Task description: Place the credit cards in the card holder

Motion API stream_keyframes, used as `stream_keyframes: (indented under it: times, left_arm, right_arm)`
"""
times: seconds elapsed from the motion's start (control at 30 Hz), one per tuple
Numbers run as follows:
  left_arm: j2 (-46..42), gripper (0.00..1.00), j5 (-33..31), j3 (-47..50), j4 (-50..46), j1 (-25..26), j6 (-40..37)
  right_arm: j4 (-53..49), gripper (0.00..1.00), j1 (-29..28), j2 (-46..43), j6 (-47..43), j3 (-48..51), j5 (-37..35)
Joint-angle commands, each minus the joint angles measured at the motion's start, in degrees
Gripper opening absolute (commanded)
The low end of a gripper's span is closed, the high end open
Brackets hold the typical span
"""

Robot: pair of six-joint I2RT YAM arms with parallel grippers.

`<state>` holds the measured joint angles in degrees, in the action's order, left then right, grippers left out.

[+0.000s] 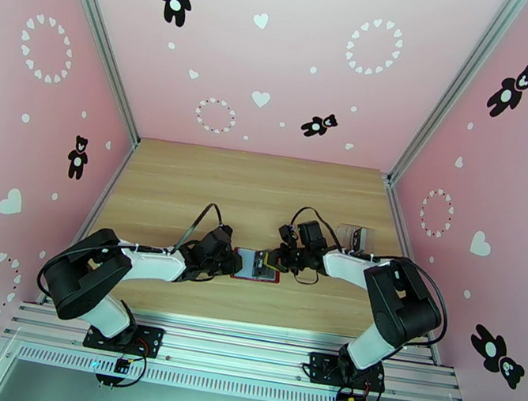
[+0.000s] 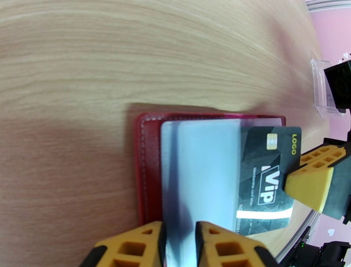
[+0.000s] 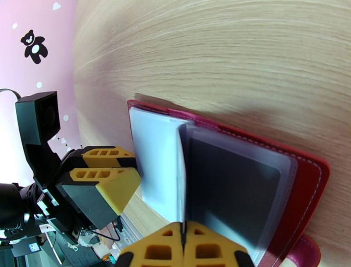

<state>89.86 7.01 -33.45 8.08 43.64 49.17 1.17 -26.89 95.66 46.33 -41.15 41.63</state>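
- left gripper [image 2: 180, 240] presses on card holder [image 2: 147, 175], which lies open on table [image 1: 186, 185] between the arms; hold it down.
- credit card [image 2: 263, 175] partly in, entering from 3 o'clock (left wrist view); push level toward 9.
- right gripper [image 3: 183, 235] clamped on card's edge.
- card's inner end blurs behind leaf; depth unclear.

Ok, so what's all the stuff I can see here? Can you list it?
table: one, light wood, under everything
walls: three, pink with black bears and white hearts, around the table
wallet: one, dark red, open, mid-table between the grippers
card: one, black, partway in a clear wallet sleeve
case: one, clear, on the table beyond the right arm
left gripper: one, yellow fingers, resting on the wallet
right gripper: one, yellow fingers, shut on the card
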Motion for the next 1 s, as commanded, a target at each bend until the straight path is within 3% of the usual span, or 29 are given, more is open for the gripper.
stream_keyframes:
  times: [0.0,0.47,0.83,0.97]
  left_arm:
    - [1.2,0.26,-0.4,-0.1,-1.1,-0.3,-0.4]
    - [1.2,0.26,-0.1,-0.2,-1.4,-0.3,-0.7]
    - [1.0,0.26,-0.2,-0.1,-1.7,-0.3,-0.8]
    - [0.8,0.26,-0.2,0.1,-1.7,-0.3,-0.9]
  right_arm:
    - [-0.5,0.00,0.0,1.3,0.5,1.2,-0.3]
    - [-0.1,0.00,0.0,2.7,0.7,0.9,-0.1]
    - [-8.7,0.31,-1.0,1.4,-3.4,-2.4,-6.0]
    - [-12.0,0.34,-1.9,0.7,-4.5,-4.2,-8.8]
